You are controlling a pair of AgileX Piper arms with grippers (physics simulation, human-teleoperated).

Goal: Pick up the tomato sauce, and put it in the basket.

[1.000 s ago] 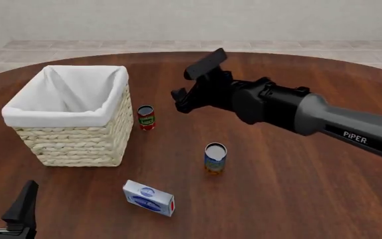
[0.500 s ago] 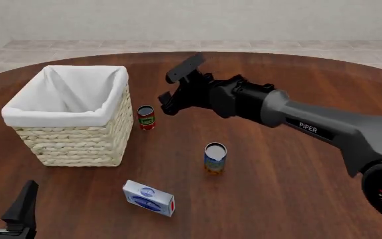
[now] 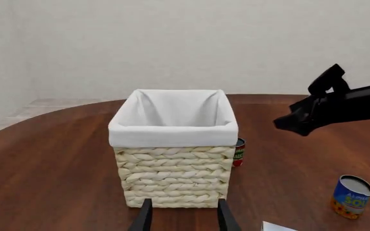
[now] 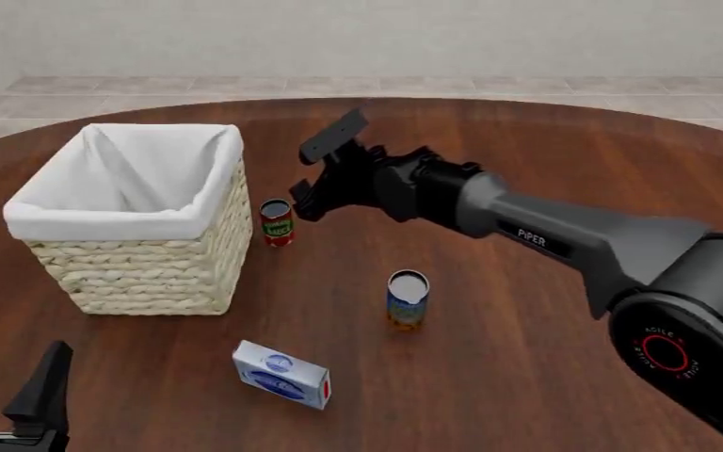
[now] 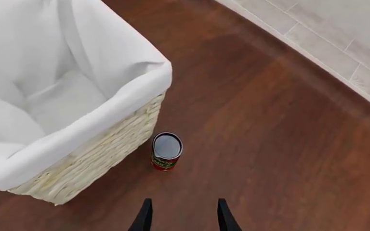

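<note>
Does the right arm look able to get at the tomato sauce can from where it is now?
Probably yes. The right gripper is open up and to the right of the tomato sauce can, with nothing between them. The basket stands close beside the can, so finger room on that side looks tight.

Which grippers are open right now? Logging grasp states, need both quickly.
Left gripper: open, holding nothing.
Right gripper: open, empty, up and to the right of the tomato sauce.

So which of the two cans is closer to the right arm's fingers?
The tomato sauce, the small red can standing beside the basket. The right gripper hovers open up and to the right of it; the blue-and-orange can stands farther off.
</note>
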